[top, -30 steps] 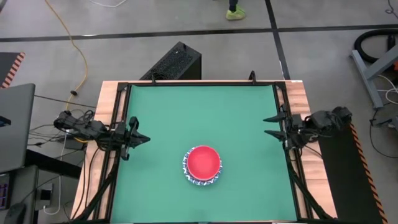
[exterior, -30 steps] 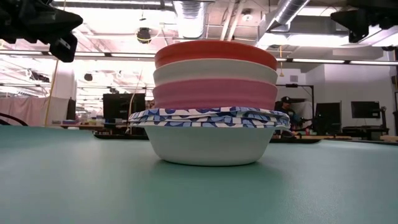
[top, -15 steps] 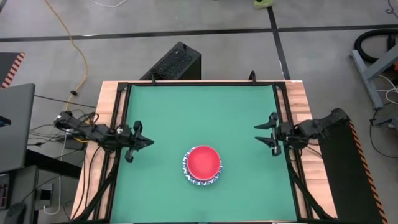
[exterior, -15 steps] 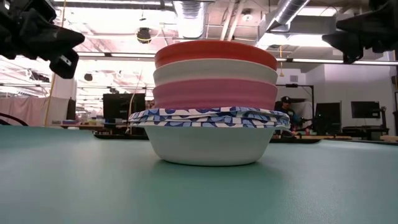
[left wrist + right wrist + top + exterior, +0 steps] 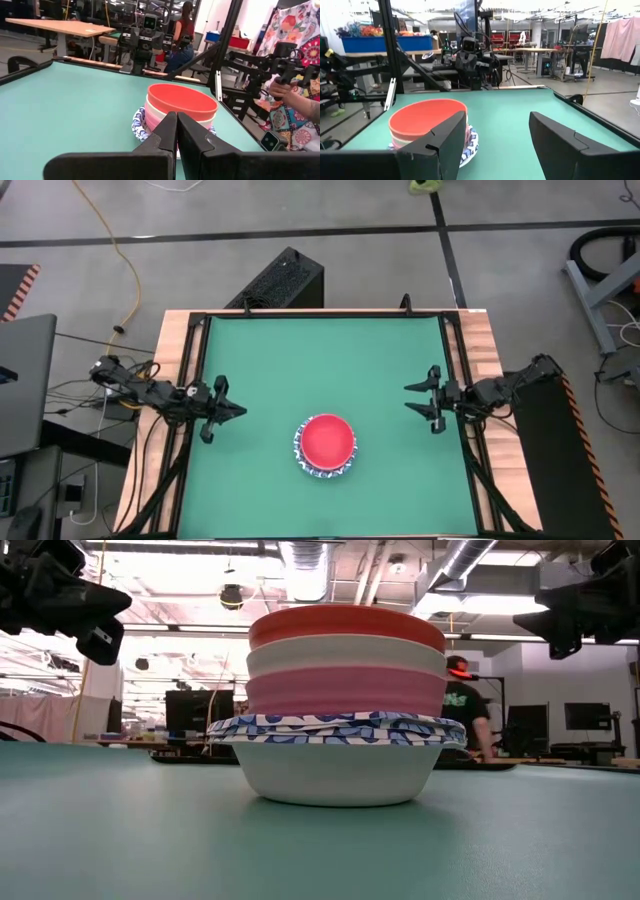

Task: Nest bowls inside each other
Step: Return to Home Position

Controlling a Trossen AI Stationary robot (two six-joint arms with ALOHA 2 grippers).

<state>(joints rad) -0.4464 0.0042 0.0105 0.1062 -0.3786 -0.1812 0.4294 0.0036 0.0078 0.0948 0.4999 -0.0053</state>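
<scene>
Low view: red bowl point(image 5: 346, 628) tops one nested stack of bowls point(image 5: 340, 768).

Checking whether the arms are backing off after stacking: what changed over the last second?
The right pincer, open, slid inward from the right edge of the table; the left pincer, shut, barely shifted. Nothing was grabbed or released. The bowl stack stayed put.

One green table point(image 5: 320, 360) carries one stack of bowls point(image 5: 345, 705), toward six o'clock from its centre. Seen from the side, it holds one red bowl point(image 5: 346, 626) on top, one cream-white bowl point(image 5: 346, 655), one pink bowl point(image 5: 345, 690), then blue-rimmed bowls point(image 5: 335, 727) whose crowded rims hide their exact number. There are two grippers: the left gripper point(image 5: 232, 410) at nine o'clock and the right gripper point(image 5: 408, 397) at three o'clock. One person point(image 5: 465, 700) stands beyond the stack.
</scene>
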